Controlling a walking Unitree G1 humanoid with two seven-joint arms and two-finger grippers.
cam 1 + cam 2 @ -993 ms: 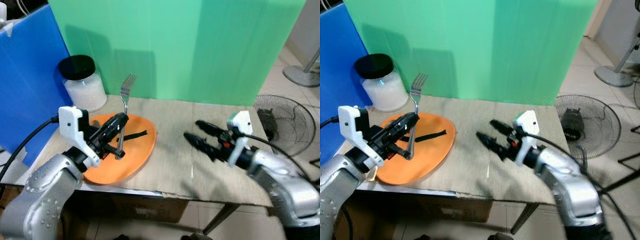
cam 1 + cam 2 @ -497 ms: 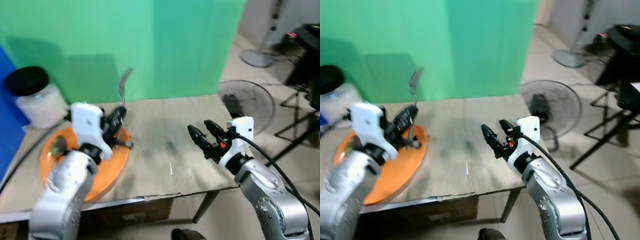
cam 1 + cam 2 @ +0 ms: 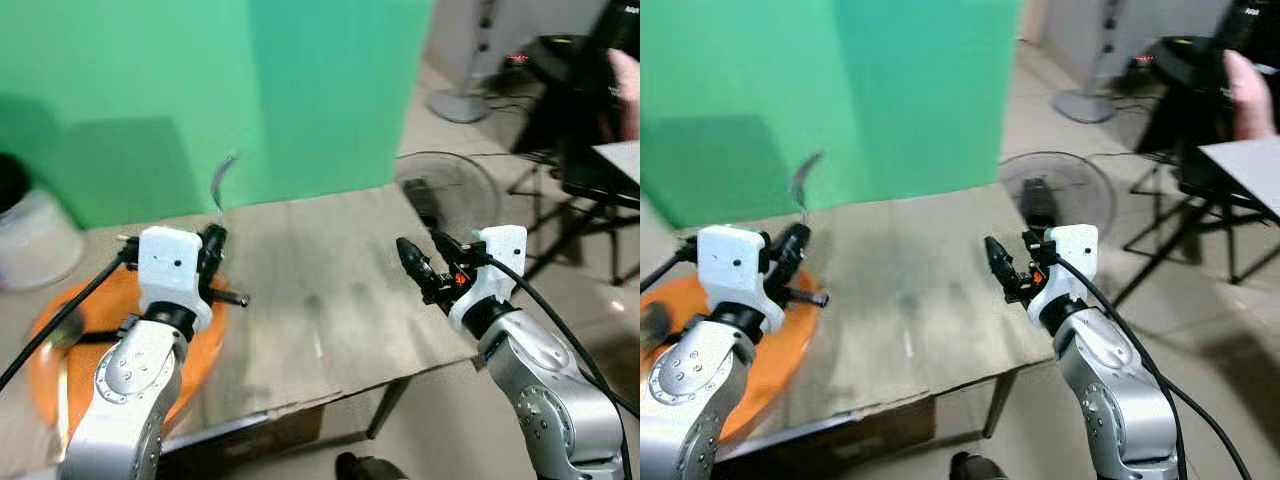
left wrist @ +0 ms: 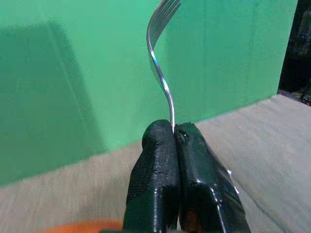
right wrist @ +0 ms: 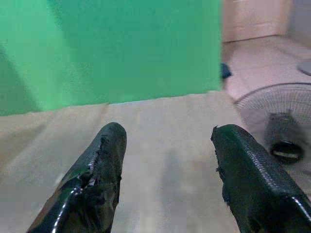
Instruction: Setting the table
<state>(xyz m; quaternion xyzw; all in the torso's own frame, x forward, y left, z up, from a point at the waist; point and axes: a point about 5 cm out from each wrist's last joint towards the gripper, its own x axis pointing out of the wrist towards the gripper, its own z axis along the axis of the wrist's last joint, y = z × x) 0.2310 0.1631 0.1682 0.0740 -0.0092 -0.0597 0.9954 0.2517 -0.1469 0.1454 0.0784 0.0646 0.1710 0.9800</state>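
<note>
My left gripper (image 3: 214, 240) is shut on a silver fork (image 3: 221, 180), held upright with its tines up, over the right edge of the orange plate (image 3: 60, 350). The left wrist view has the fork (image 4: 160, 73) rising from between the closed fingers (image 4: 155, 160). My right gripper (image 3: 425, 258) hovers open over the right part of the table (image 3: 320, 290), nothing between its fingers (image 5: 104, 155). A short black bar sticks out sideways just under the left gripper.
A glass jar (image 3: 30, 235) stands at the table's far left, blurred. A green screen (image 3: 200, 90) backs the table. Past the table's right end a floor fan (image 3: 440, 185) lies on the tiles, with dark stands and a person's hand (image 3: 1245, 95) beyond.
The camera has swung to the right, so the whole scene slid left. The fork stays in my left gripper; the right gripper stays open.
</note>
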